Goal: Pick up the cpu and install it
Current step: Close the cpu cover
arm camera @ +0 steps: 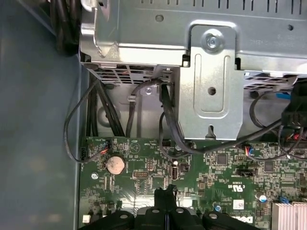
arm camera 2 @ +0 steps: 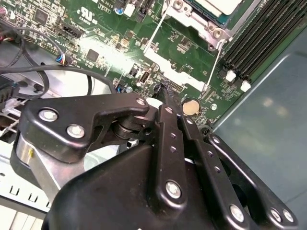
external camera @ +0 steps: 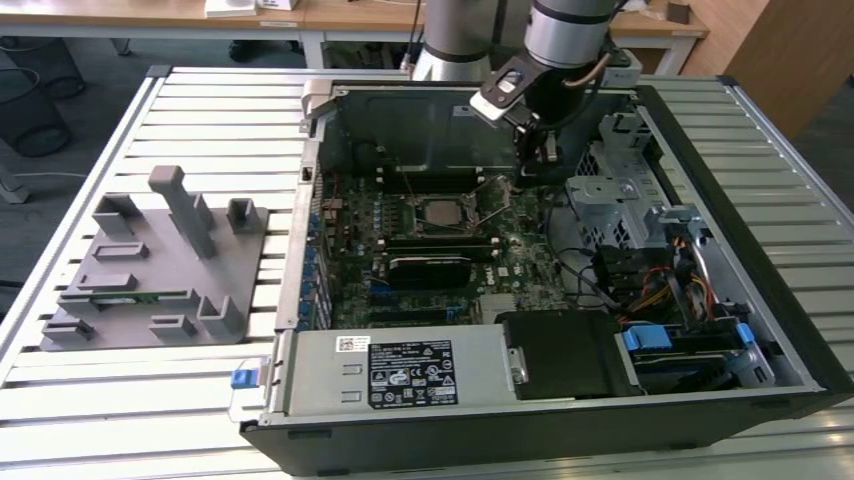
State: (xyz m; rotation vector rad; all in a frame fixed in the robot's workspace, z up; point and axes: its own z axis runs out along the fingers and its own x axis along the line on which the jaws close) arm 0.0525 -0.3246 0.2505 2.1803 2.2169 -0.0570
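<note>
**A:** What crowds your black two-fingered gripper (arm camera: 165, 192)?

**B:** Its fingertips are pressed together, holding nothing, just above the green motherboard (arm camera: 225, 167). A round silver coin cell (arm camera: 115, 165) is near, and black cables (arm camera: 168, 124) and the grey metal drive cage (arm camera: 206, 72) stand beyond it.

**A:** And the small square silver-topped cpu (external camera: 441, 211)?

**B:** You see it lying flat, plate up, in the metal socket (arm camera 2: 199, 21) mid-board, apart from the gripper. It is square, with no long axis.

grey fixture (external camera: 174, 270) on slatted table (external camera: 134, 410) | open computer case (external camera: 534, 435) | coin battery (arm camera: 115, 165)
</note>
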